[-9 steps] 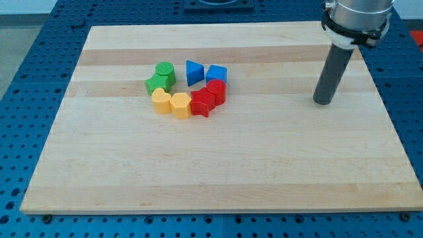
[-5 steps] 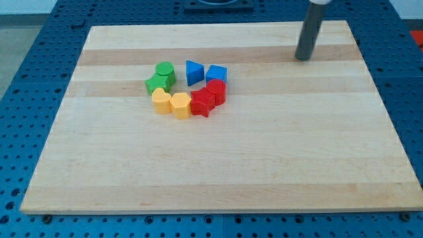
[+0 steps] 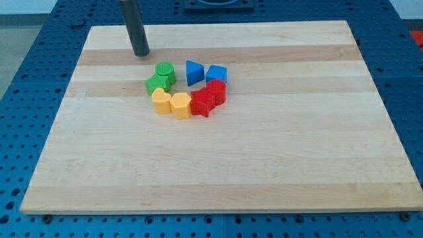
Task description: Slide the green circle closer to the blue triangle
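Note:
The green circle (image 3: 165,71) sits on the wooden board (image 3: 218,165), left of the blue triangle (image 3: 193,71), with a small gap between them. A second green block (image 3: 156,83) touches the green circle at its lower left. My tip (image 3: 141,53) is on the board near the view's top left, above and to the left of the green circle, apart from every block.
A blue cube-like block (image 3: 216,74) lies right of the blue triangle. Two red blocks (image 3: 210,96) and two yellow blocks (image 3: 170,102) curve below them in one cluster. Blue perforated table (image 3: 26,79) surrounds the board.
My tip has swept from the board's right side up along the top and across to the top left. No block has moved.

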You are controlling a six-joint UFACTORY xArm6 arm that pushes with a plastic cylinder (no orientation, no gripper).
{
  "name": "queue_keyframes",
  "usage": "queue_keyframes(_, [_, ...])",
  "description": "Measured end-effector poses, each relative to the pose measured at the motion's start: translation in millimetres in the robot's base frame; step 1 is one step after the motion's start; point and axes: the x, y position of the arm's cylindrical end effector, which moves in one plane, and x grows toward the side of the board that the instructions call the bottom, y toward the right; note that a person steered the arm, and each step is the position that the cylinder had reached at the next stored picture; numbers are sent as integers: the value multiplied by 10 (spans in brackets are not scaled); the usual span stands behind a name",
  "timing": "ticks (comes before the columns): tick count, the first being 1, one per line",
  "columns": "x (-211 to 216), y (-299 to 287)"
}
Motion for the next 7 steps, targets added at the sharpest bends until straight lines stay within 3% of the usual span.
queue_keyframes(4, [500,-88])
queue_keyframes(7, [518,290])
